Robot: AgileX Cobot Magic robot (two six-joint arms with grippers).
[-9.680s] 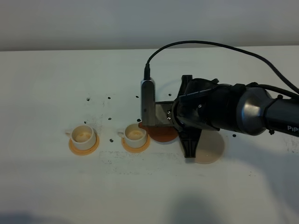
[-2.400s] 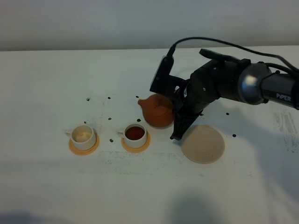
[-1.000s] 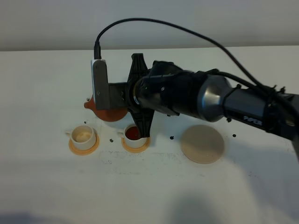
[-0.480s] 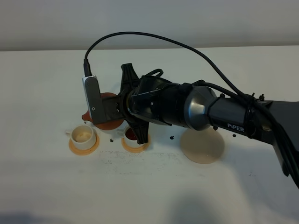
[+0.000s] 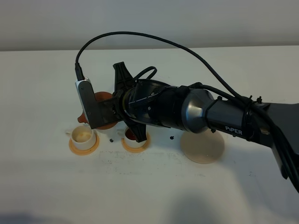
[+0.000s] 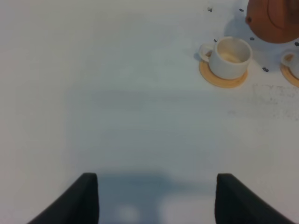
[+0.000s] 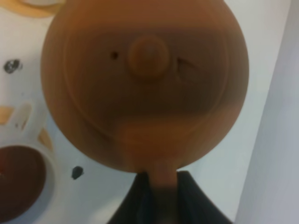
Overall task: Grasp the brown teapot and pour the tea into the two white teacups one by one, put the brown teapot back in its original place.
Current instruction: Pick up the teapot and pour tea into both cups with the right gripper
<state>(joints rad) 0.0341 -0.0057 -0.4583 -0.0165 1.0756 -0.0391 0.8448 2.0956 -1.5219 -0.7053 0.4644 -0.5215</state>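
The brown teapot [image 5: 103, 98] hangs above the table just behind the left white teacup [image 5: 84, 136], its spout near that cup's far rim. The wrist camera hides most of it. My right gripper [image 7: 161, 189] is shut on the teapot's handle, and the teapot [image 7: 145, 88] with its knobbed lid fills the right wrist view. The left teacup [image 6: 230, 57] looks pale inside, on an orange saucer [image 6: 223, 80]. The right teacup [image 5: 132, 135] holds dark tea [image 7: 16, 186]. The beige coaster [image 5: 205, 148] lies bare at the right. My left gripper [image 6: 156, 203] is open and empty over bare table.
My right arm [image 5: 187, 109] reaches across the middle and covers part of the right teacup and the coaster. Small dark specks [image 5: 172, 137] dot the white table around the cups. The table's far edge meets a grey wall.
My right arm has carried the teapot leftward from behind the filled right cup to the left cup, and rolled further. The cups and the coaster have not moved.
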